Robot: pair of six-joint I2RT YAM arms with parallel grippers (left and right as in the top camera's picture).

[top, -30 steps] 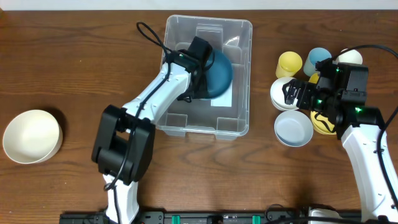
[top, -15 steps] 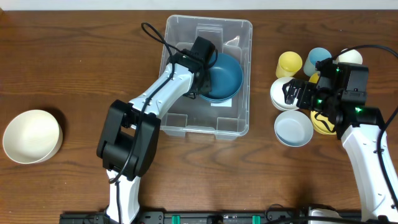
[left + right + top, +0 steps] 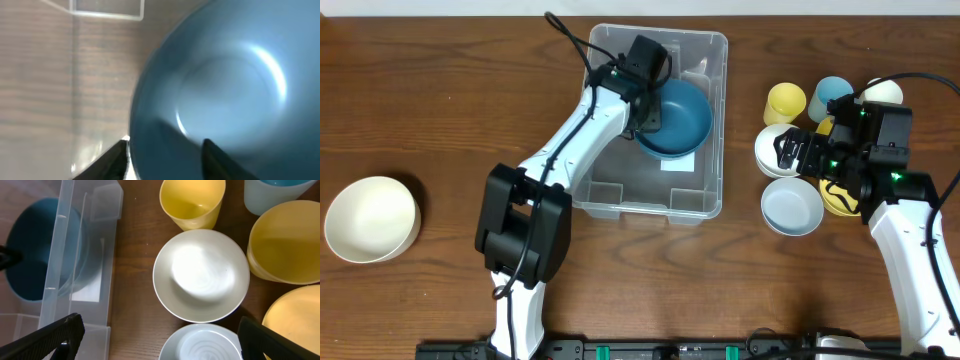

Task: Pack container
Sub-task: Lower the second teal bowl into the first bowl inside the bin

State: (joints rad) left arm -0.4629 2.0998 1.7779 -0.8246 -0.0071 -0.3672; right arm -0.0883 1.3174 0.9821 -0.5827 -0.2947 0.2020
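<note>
while in one container, one bowl

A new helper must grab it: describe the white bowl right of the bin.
Find the clear bin in the middle of the table, then the cluster of cups and bowls to its right. On the cluster's bin side, the white bowl sits between a yellow cup and a ringed bowl. Unlike them, it is plain white and smooth inside.
</note>
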